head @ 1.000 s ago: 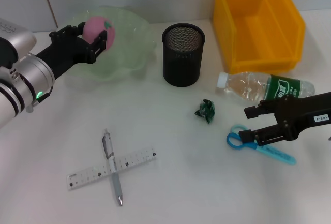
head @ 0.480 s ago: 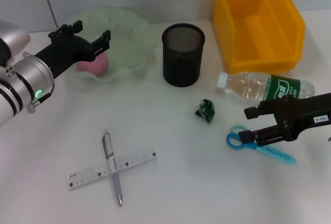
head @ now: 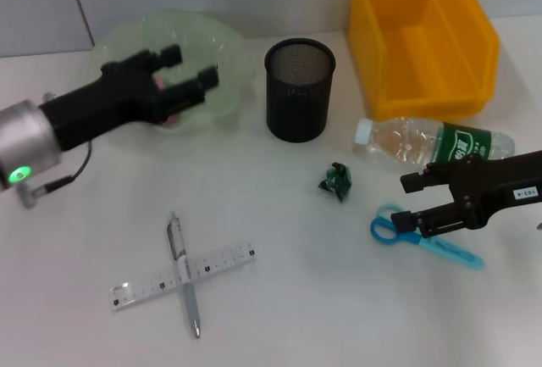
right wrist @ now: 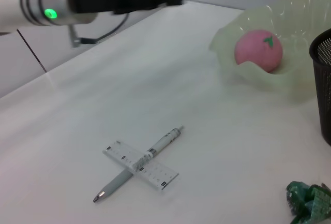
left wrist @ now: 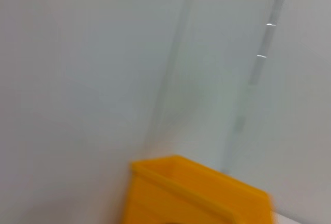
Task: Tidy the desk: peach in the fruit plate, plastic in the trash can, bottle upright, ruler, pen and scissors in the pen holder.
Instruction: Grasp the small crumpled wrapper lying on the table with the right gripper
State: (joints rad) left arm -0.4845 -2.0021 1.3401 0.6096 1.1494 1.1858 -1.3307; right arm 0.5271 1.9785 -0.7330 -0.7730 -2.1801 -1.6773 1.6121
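Observation:
The pink peach (right wrist: 258, 50) lies in the pale green fruit plate (head: 224, 49), largely hidden in the head view behind my left gripper (head: 193, 63), which hangs open over the plate holding nothing. On the white desk (head: 279, 299), the pen (head: 186, 286) lies crossed under the clear ruler (head: 224, 258). A green plastic wad (head: 337, 182) sits mid-desk. The bottle (head: 432, 142) lies on its side. My right gripper (head: 410, 203) stands open just right of the scissors' (head: 388, 228) blue handles. The black pen holder (head: 298, 87) and yellow trash can (head: 419, 36) stand behind.
The right wrist view shows the fruit plate (right wrist: 227, 38), pen (right wrist: 165, 140), ruler (right wrist: 121, 154), plastic wad (right wrist: 310, 198) and pen holder edge (right wrist: 323, 79). The left wrist view shows only a wall and the trash can (left wrist: 191, 193).
My left gripper let go of the peach, which dropped into the fruit plate. The left arm then swung higher and to the right over the plate. The right arm has not moved.

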